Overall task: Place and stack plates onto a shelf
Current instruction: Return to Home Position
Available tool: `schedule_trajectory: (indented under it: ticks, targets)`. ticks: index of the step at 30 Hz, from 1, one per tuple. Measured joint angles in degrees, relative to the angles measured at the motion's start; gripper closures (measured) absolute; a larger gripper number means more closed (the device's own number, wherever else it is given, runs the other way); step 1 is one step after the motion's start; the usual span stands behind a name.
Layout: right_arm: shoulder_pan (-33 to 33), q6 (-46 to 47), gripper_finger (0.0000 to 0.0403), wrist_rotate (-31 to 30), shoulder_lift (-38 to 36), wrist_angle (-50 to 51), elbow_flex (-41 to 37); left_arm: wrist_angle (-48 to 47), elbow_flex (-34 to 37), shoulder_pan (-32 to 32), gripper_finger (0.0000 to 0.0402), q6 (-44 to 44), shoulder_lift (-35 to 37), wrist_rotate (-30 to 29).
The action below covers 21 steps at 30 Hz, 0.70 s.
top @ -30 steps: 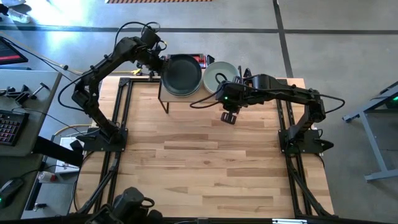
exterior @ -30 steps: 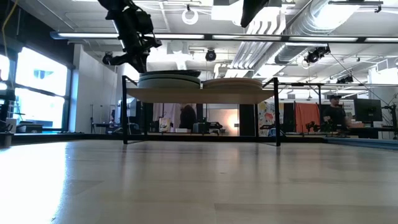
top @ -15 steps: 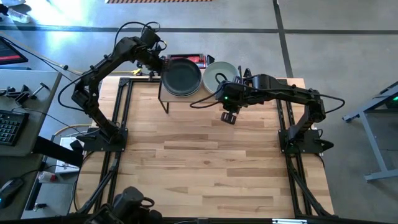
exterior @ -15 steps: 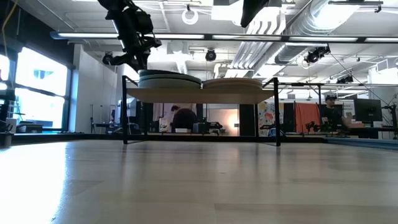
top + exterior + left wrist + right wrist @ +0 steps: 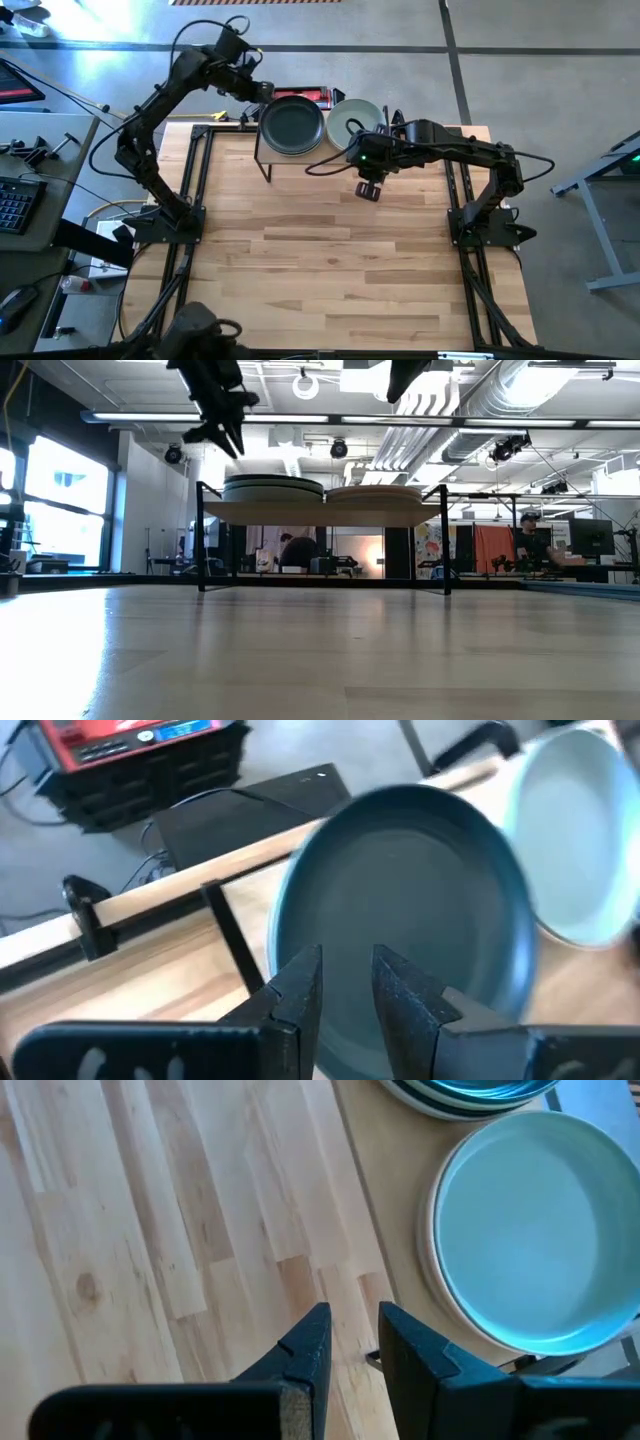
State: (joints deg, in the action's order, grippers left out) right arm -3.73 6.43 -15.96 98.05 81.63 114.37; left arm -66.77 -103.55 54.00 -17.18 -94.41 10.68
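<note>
We see the left gripper hovering slightly parted and empty just beside the dark plate topping a stack on the shelf, with the right gripper narrowly parted and empty over the worktop near the pale plate.

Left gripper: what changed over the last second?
The left gripper opened slightly and rose a little beside the dark plate; its fingers now stand apart and empty. The plate stays on its stack. The right gripper and the pale plate did not move.
</note>
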Motion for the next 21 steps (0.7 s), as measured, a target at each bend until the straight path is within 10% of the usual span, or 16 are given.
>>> schedule_trajectory:
  ticks: [8,21]
  targets:
    - [-0.5,0.5,0.0339,-1.8,-6.3,-2.9,-5.3,-4.0,-1.9,-2.4,0.0323,7.3,6.9,0.7]
    - [-1.6,2.7,0.0339,-2.0,-33.9,-38.9,-45.1,5.9,18.8,-7.7,0.0323,11.5,36.4,0.7]
